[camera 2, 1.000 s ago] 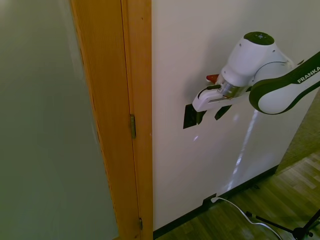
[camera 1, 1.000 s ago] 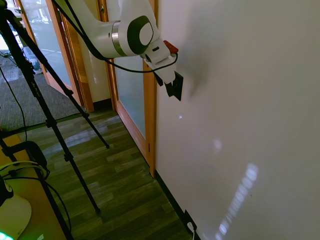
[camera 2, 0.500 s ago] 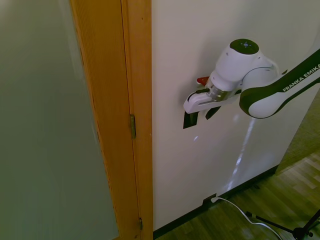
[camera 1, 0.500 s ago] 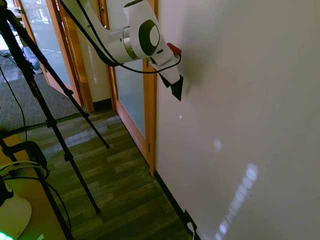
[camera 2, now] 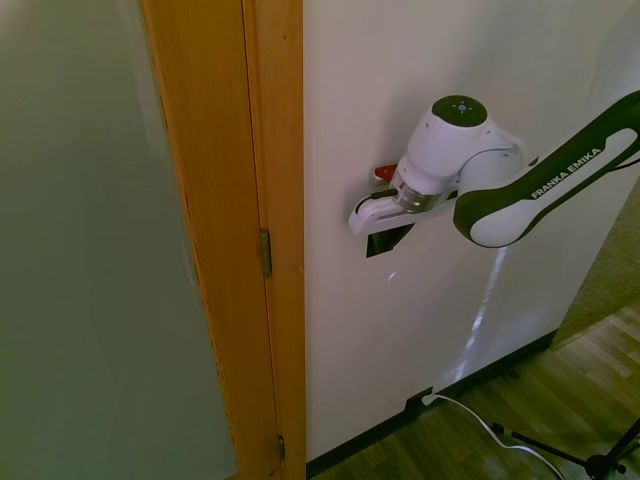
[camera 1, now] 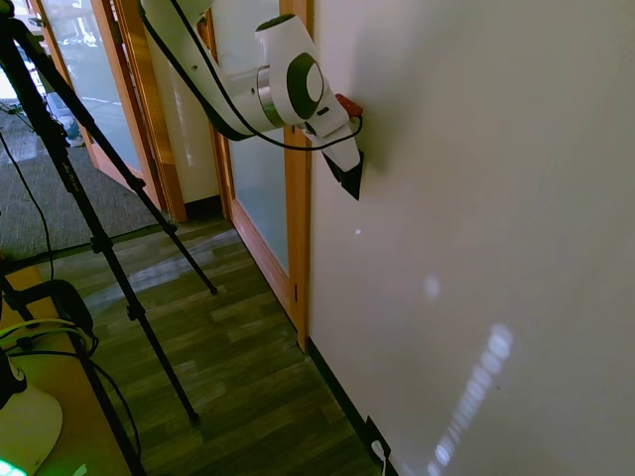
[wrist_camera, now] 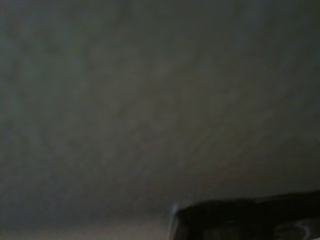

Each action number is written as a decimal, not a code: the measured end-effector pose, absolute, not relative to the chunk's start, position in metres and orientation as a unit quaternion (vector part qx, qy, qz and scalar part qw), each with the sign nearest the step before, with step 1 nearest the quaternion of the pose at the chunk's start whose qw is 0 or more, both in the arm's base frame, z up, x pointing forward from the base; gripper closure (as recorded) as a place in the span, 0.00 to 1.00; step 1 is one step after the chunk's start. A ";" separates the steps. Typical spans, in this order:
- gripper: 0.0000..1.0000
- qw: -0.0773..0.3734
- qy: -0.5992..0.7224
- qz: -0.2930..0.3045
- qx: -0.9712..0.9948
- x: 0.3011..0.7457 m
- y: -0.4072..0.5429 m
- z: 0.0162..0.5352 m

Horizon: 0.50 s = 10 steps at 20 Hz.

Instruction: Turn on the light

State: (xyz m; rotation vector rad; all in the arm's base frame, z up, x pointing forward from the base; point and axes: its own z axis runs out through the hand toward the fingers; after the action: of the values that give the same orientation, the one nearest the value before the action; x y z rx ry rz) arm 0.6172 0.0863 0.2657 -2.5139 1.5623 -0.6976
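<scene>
Switch (camera 2: 383, 240) mostly hidden: only its lower part seen in the second exterior view as a dark plate on the white wall (camera 2: 350, 100), just right of the wooden door frame (camera 2: 270, 200); upper part covered by the white wrist. Barely told apart in the first exterior view (camera 1: 352, 183), where black plate and black fingers merge into one dark wedge against the wall.

Gripper (camera 1: 349, 177) pressed up to the wall at the switch, arm (camera 1: 268, 89) coming in from the left there and from the right in the other view (camera 2: 520, 190). Fingers impossible to separate from the plate (both black, seen edge-on), so width of the opening cannot be told, nor whether a fingertip actually touches the switch.

Red part (camera 2: 385, 173) poking out above the wrist, next to the wall.

Wrist view nearly all dim, blurred wall (wrist_camera: 150, 100), with a dark shape (wrist_camera: 245, 220) cut off at the bottom edge, too soft to identify.

Outlet (camera 2: 415, 404) low on the wall, at the baseboard, with a white cord (camera 2: 480, 425) running off across the wood floor (camera 2: 560, 400); well below the switch. No lamp seen
</scene>
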 end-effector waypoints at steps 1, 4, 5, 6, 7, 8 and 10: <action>1.00 0.052 0.516 -0.229 -0.824 0.617 0.086 0.266; 1.00 0.054 0.523 -0.232 -0.818 0.616 0.081 0.266; 1.00 0.056 0.524 -0.236 -0.816 0.614 0.080 0.267; 1.00 0.061 0.525 -0.240 -0.814 0.612 0.080 0.270; 1.00 0.066 0.525 -0.246 -0.812 0.609 0.080 0.274; 1.00 0.071 0.525 -0.251 -0.810 0.607 0.080 0.280; 1.00 0.077 0.524 -0.262 -0.807 0.603 0.081 0.294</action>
State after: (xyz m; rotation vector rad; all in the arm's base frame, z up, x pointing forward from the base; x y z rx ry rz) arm 0.6032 0.0808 0.2935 -2.4180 1.5706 -0.7855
